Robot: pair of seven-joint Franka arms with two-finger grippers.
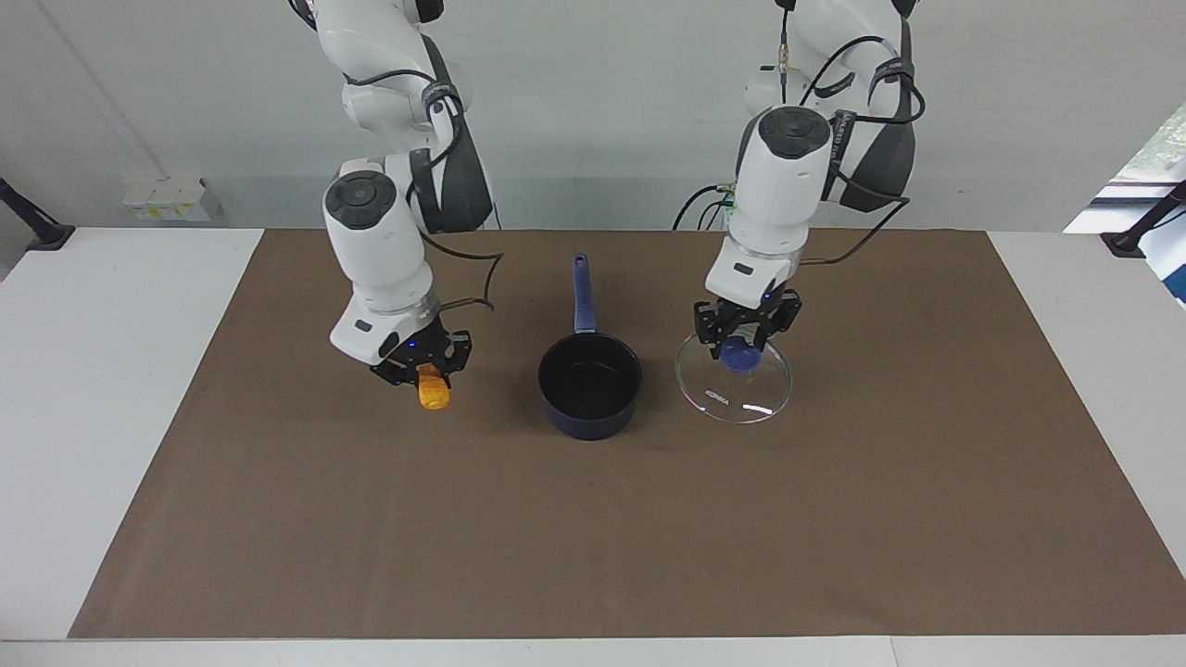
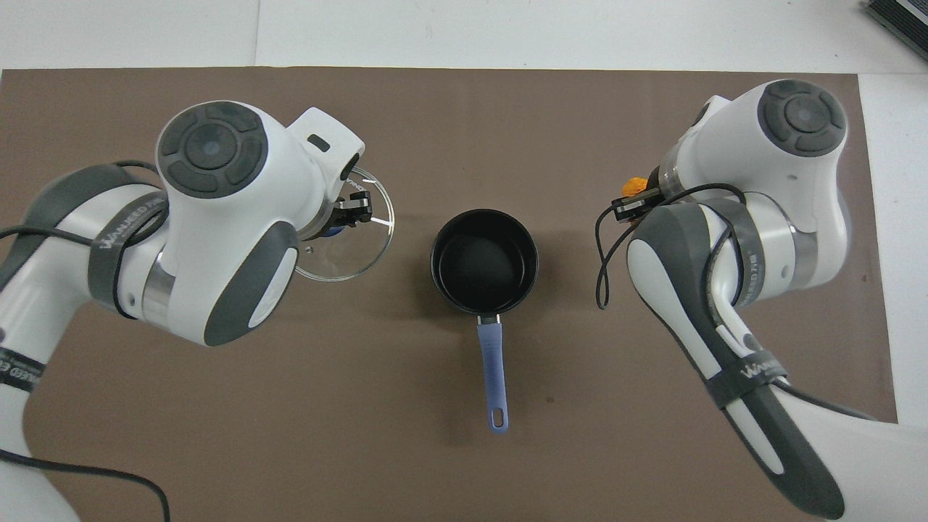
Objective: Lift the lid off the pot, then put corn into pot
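Note:
The pot [image 1: 590,419] stands open on the brown mat, black inside empty, its blue-purple handle [image 1: 582,292] pointing toward the robots; it also shows in the overhead view [image 2: 484,261]. The lid [image 1: 762,396] is held up well above the mat beside the pot, toward the left arm's end. My left gripper [image 1: 741,350] is shut on the lid's blue knob. My right gripper [image 1: 424,369] is shut on the corn [image 1: 433,393] and holds it well above the mat beside the pot, toward the right arm's end. From overhead, only an orange tip of the corn [image 2: 636,185] shows past the wrist.
The brown mat [image 1: 593,537] covers most of the white table. Small white boxes [image 1: 171,199] sit off the mat at the right arm's end, near the wall.

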